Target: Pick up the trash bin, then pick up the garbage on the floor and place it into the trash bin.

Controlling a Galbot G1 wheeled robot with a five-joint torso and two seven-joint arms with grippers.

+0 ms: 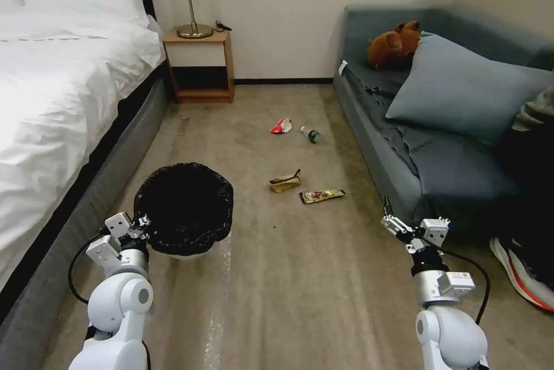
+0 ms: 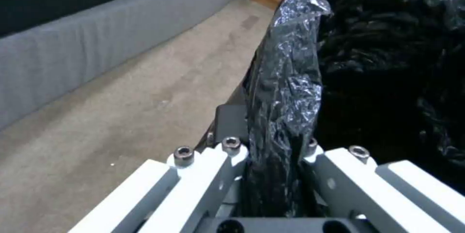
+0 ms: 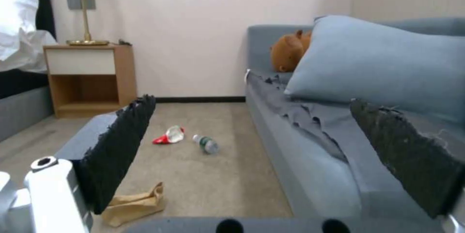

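While the left gripper clamps the trash bin rim at near left, the right gripper hangs wide open and empty at near right, garbage farther off on the carpet.

The head view looks steeply down the carpet toward the nightstand — the right wrist faces it low, the left wrist glimpses its corner.
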